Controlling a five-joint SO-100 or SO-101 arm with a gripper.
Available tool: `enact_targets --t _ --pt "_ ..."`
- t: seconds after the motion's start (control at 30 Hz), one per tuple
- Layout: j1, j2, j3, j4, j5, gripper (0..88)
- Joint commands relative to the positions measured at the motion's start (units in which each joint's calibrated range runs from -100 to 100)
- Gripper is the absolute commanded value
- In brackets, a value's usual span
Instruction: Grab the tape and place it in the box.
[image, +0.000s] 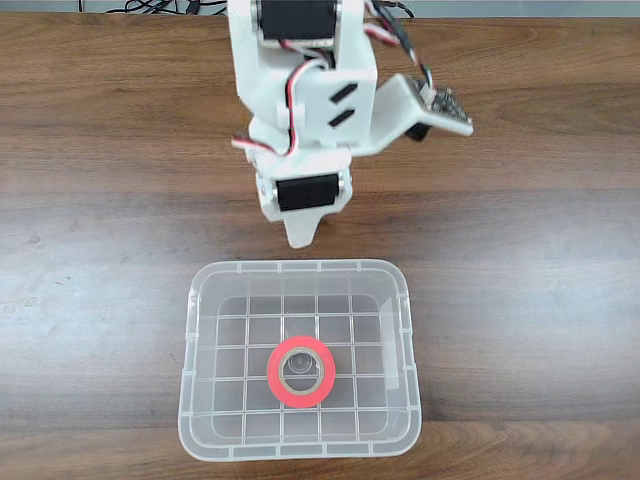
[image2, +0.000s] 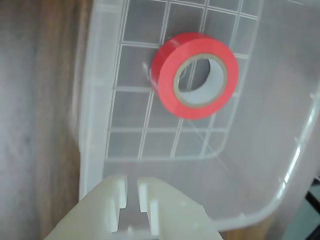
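Tape (image: 300, 372) lies flat on the grid bottom of the box (image: 190, 400), near the middle in the fixed view, hole facing up, touching no wall. Tool (image2: 131, 192) sits above the box's rim on the arm side, fingers fully shut, empty. Box rests on the wooden table (image: 520, 280), well below the white arm (image: 300, 110).

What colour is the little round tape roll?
Bright red-orange tape roll, pale core; clearest in wrist view.
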Motion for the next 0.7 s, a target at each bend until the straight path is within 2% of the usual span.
enact_targets --t 0.0,0.13,0.37,0.67 --pt "1.24 -18.73 -0.89 3.05 0.02 1.3" --pt "1.31 -31.53 13.13 3.05 0.23 1.3" --pt "0.58 -58.16 50.54 1.85 0.23 1.3" --pt "-0.15 -81.89 105.29 -26.66 0.49 1.3"
